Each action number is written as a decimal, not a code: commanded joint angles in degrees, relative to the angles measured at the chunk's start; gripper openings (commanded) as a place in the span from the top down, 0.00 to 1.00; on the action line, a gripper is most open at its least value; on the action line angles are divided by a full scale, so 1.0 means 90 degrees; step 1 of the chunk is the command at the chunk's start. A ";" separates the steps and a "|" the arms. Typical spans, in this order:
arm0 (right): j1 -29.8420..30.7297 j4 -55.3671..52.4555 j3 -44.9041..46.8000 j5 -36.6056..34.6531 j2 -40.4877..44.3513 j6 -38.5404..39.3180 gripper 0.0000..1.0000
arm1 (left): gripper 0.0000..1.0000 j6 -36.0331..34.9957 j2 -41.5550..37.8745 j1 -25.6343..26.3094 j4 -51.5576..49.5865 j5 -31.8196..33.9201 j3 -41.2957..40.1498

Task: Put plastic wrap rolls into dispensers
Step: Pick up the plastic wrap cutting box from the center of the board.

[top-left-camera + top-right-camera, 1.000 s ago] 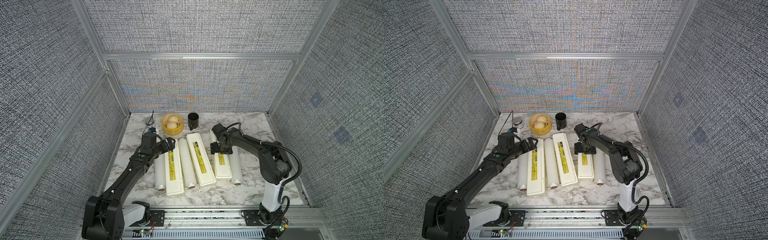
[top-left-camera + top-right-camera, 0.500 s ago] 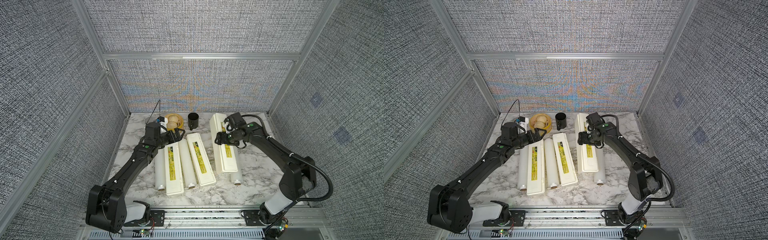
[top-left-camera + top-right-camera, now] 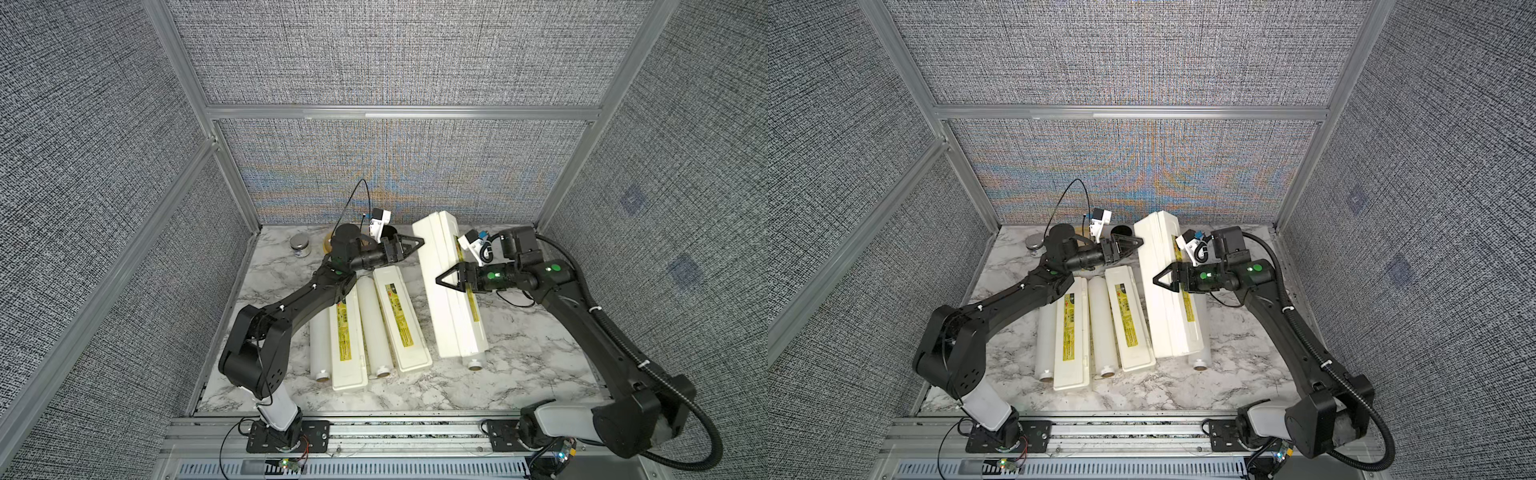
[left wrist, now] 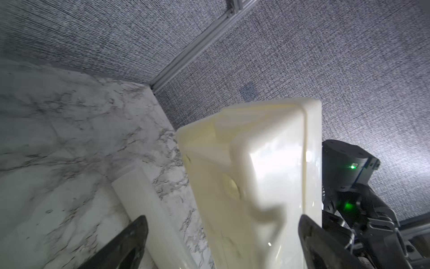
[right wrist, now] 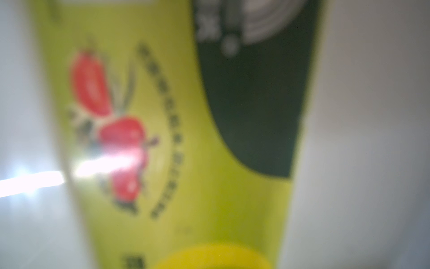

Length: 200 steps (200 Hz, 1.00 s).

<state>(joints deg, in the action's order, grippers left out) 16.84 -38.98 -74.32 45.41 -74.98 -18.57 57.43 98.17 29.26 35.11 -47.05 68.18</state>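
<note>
The right pincer (image 3: 451, 277) has its jaws spread wide across the raised dispenser (image 3: 446, 316) and clamps it partway down from its far end. The label side faces that wrist, whose view shows only blurred yellow-green print. The box is tilted: its far end is up off the worktop (image 3: 519, 353) toward the back wall, and its near end is also up, hanging over the right roll (image 3: 473, 365), whose brown core peeks out from under it. Its long axis runs front to back, crosswise to the line between the two arms. The left pincer (image 3: 417, 243) is fully open and empty, aimed sideways at that raised far end. In the left wrist view the box's pale underside sits between its fingers (image 4: 130, 242), apparently not yet touched. So the box lies straight ahead of the left pincer, just beside it and square to its reach. The left arm is the one nearer the free upper end, so it is probably the one to close on the base while the right works the lid. The middle dispenser (image 3: 402, 324) and the left dispenser (image 3: 349, 336) lie flat and shut, with the middle roll (image 3: 371, 320) and the left roll (image 3: 320, 345) loose beside them.
</note>
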 commanded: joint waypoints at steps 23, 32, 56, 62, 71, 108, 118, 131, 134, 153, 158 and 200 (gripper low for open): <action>-0.0105 0.1350 0.0387 0.1755 0.0291 -0.0679 0.22 | 0.00 0.0861 0.0319 0.0207 0.1452 -0.0373 0.0302; -0.0110 0.1473 0.0458 0.1901 0.0298 -0.0739 0.22 | 0.01 0.1106 0.0377 0.0253 0.1785 -0.0429 0.0310; -0.0120 0.1728 0.0624 0.2159 0.0222 -0.0892 0.22 | 0.00 0.1684 0.0549 0.0379 0.2473 -0.0676 0.0439; -0.0116 0.1752 0.0649 0.2170 0.0202 -0.0909 0.22 | 0.00 0.1714 0.0556 0.0392 0.2490 -0.0700 0.0457; -0.0121 0.1753 0.0667 0.2150 0.0164 -0.0913 0.22 | 0.00 0.1682 0.0505 0.0402 0.2453 -0.0675 0.0413; -0.0132 0.1601 0.0719 0.2027 0.0063 -0.0827 0.22 | 0.07 0.1092 0.0248 0.0392 0.1569 -0.0563 0.0396; -0.0137 0.1532 0.0711 0.1978 0.0050 -0.0787 0.21 | 0.16 0.0934 0.0221 0.0393 0.1210 -0.0573 0.0450; -0.0165 0.1495 0.0705 0.1921 0.0081 -0.0749 0.19 | 0.23 0.0856 0.0178 0.0392 0.1036 -0.0527 0.0435; -0.0178 0.1496 0.0709 0.1918 0.0084 -0.0741 0.18 | 0.24 0.0858 0.0179 0.0392 0.1031 -0.0511 0.0425; -0.0226 0.1544 0.0719 0.1947 0.0147 -0.0711 0.11 | 0.30 0.0943 0.0184 0.0392 0.1067 -0.0493 0.0382; -0.0230 0.1564 0.0710 0.1970 0.0167 -0.0691 0.08 | 0.32 0.0966 0.0187 0.0392 0.1078 -0.0495 0.0366; -0.0442 0.2081 0.0583 0.2379 0.0155 -0.0811 0.01 | 0.35 0.1523 0.0234 0.0392 0.1876 -0.0686 0.0214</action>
<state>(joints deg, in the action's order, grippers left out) 14.13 -25.19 -68.03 62.37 -73.80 -24.32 69.71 100.18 32.86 45.89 -51.13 70.85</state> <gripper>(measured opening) 0.992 0.827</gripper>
